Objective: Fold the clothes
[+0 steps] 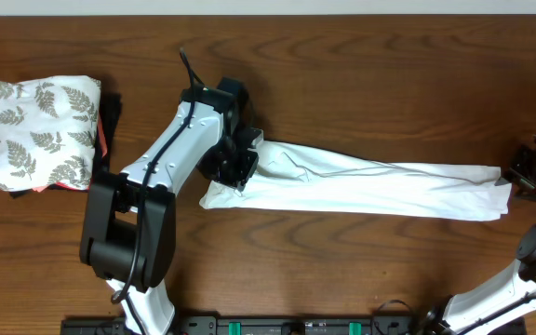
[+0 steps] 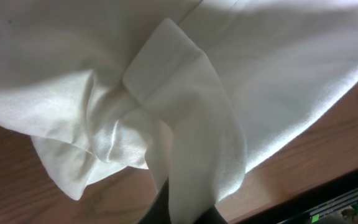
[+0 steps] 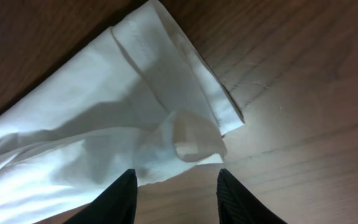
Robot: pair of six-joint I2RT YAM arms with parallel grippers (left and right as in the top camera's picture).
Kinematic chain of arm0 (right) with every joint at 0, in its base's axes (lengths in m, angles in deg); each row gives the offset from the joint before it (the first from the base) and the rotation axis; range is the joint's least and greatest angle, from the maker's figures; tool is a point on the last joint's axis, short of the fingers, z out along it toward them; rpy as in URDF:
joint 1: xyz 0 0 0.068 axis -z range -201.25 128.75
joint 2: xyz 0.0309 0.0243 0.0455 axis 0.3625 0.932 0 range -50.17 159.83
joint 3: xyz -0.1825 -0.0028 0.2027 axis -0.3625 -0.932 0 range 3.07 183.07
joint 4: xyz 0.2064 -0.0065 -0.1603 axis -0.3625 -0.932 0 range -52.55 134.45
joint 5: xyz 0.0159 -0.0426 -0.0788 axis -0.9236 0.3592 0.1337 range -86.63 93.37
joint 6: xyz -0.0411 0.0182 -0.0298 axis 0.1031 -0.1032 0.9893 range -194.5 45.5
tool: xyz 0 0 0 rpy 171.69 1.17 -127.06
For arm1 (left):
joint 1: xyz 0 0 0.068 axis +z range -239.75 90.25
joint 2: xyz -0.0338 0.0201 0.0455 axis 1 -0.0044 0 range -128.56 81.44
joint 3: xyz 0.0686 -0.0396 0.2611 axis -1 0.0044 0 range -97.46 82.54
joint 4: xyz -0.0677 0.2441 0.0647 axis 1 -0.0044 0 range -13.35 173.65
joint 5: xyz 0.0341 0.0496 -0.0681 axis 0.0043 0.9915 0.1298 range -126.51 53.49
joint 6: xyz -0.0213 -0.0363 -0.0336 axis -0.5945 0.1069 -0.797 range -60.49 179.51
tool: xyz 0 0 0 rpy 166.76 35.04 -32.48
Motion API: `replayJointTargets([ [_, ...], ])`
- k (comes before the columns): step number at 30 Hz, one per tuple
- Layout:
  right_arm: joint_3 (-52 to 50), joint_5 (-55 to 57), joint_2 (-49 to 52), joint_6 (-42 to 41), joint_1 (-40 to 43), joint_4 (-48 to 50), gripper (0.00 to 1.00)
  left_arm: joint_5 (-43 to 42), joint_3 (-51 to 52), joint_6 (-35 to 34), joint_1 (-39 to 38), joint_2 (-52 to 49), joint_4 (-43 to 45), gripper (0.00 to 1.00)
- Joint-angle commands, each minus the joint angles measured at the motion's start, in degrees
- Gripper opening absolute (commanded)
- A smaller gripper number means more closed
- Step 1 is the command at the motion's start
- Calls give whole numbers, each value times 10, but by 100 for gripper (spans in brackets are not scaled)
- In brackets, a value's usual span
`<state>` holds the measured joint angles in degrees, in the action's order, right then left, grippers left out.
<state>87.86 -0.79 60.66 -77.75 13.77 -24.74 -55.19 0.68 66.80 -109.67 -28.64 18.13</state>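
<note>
Overhead: your white T-shirt (image 1: 361, 181) lies as a long narrow band across the table (image 1: 361, 74); crosswise folds look still to do.
Left wrist: left gripper (image 2: 179, 211) clamped on bunched shirt fabric.
Right wrist: right gripper (image 3: 176, 180) parted, empty, shirt corner just ahead.

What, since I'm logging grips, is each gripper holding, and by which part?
Left gripper pinches the T-shirt by its bunched end; right gripper is open, holding nothing.

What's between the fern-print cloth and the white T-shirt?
Overhead view: a black garment edge beside the fern-print cloth, then bare table and the left arm at the T-shirt.
</note>
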Motion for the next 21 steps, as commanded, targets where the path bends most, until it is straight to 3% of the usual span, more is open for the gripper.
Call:
replayJointTargets([
  [1, 1, -26, -3, 0, -5, 2, 44, 5, 2, -7, 2, -1, -1, 6],
  [3, 1, -63, -3, 14, -8, 18, 52, 5, 2, -7, 2, -1, -1, 6],
  [5, 1, -123, -3, 43, -10, 42, 53, 5, 2, -7, 2, -1, -1, 6],
  [9, 1, -228, -3, 96, -18, 76, 49, 5, 2, -7, 2, -1, -1, 6],
  [13, 1, -311, -3, 160, -34, 56, 35, 5, 2, -7, 2, -1, 7, 6],
  [21, 1, -314, -3, 198, -111, 7, 35, 5, 2, -9, 2, -1, 39, 6],
])
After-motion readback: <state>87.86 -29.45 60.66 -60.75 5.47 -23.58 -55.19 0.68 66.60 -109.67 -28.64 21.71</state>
